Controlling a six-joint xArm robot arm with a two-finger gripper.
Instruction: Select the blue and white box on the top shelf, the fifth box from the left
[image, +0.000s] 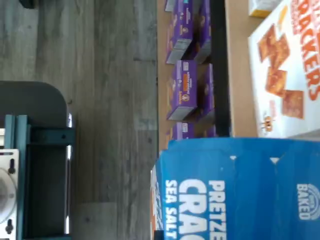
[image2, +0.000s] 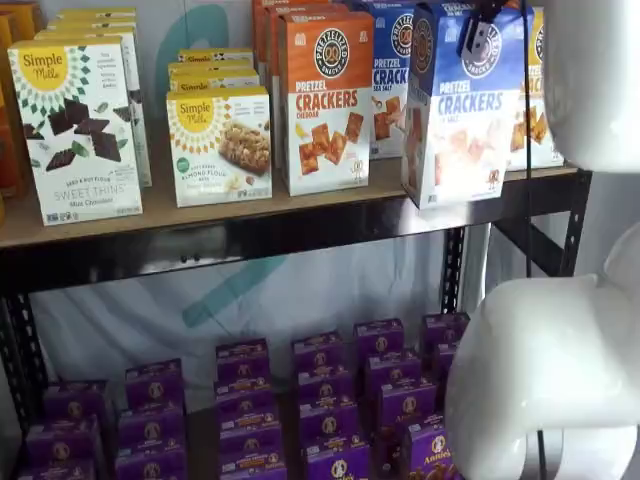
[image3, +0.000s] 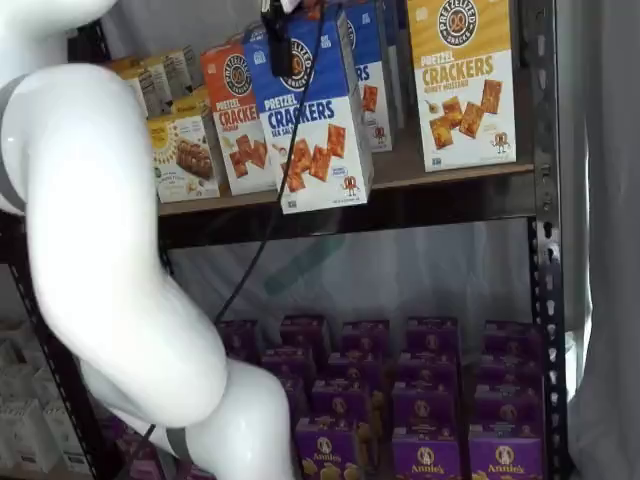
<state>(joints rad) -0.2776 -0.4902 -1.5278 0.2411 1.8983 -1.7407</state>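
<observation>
The blue and white box (image2: 465, 110) reads "PRETZEL CRACKERS". It stands pulled forward at the front edge of the top shelf (image2: 250, 205), slightly tilted and ahead of its row. It shows in both shelf views (image3: 315, 120) and fills the near part of the wrist view (image: 240, 190). My gripper (image2: 482, 35) is at the box's top. A black finger lies against its blue front face, with a cable beside it (image3: 278, 45). The fingers are closed on the box.
An orange-topped cheddar box (image2: 325, 100) stands left of the held box, and another blue box (image2: 390, 80) stands behind. A yellow-topped crackers box (image3: 465, 80) is to its right. Simple Mills boxes (image2: 75, 130) are further left. Purple boxes (image2: 330, 400) fill the lower shelf. My white arm (image3: 110, 250) stands in front.
</observation>
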